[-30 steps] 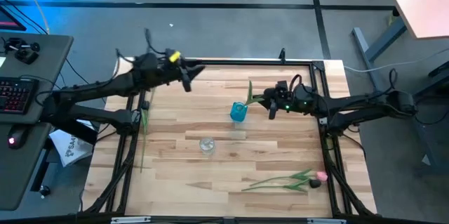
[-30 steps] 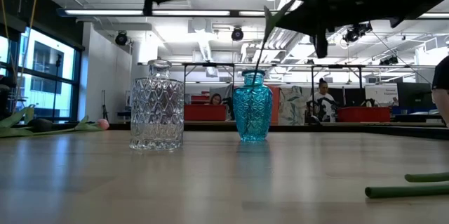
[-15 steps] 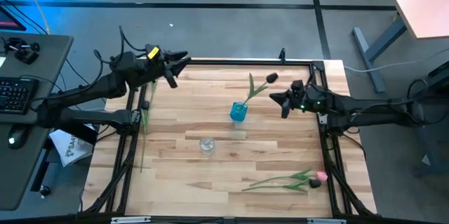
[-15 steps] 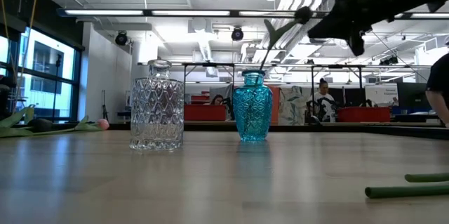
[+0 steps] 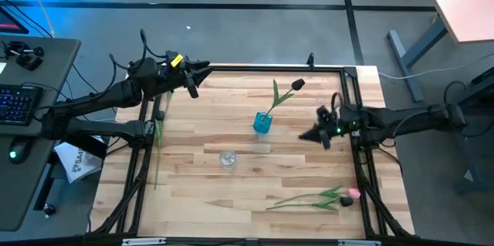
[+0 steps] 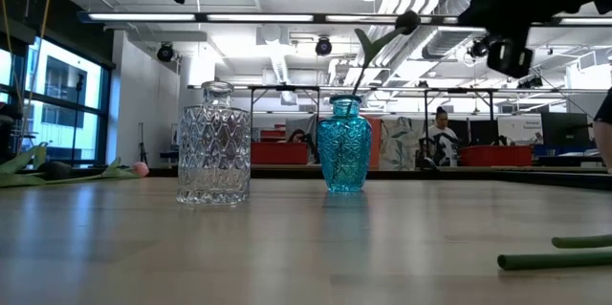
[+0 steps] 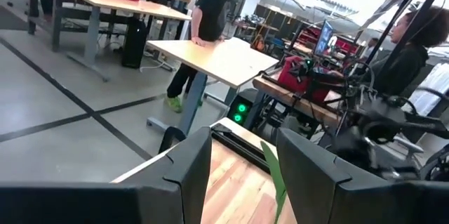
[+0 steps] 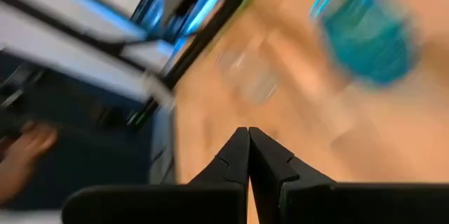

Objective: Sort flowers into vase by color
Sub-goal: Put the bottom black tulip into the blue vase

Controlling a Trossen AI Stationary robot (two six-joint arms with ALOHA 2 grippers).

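A blue vase [image 5: 262, 123] stands mid-table. One dark-headed tulip [image 5: 298, 85] has its stem in the vase's mouth and leans toward the far right; its head also shows in the low view [image 6: 408, 22]. A clear glass vase [image 5: 227, 158] stands nearer, with nothing in it. A pink-headed tulip [image 5: 351, 194] lies on the table near the right front, its stem [image 5: 305, 199] pointing left. Another flower's green stem [image 5: 158, 134] lies along the left edge. My right gripper [image 5: 312, 135] is shut and empty, in the air to the right of the blue vase. My left gripper [image 5: 193, 77] is open and empty, high over the far left corner.
A black frame [image 5: 359, 153] runs around the wooden table top. A desk with a keyboard [image 5: 19, 103] stands beyond the left edge. In the low view a stem end [image 6: 555, 259] lies close at the right. People stand in the room behind the table.
My right gripper has drawn away from the dark tulip in the blue vase, toward the table's right edge and then toward the near edge. The tulip stays leaning in the vase. My left gripper has drawn back a little toward the far left corner.
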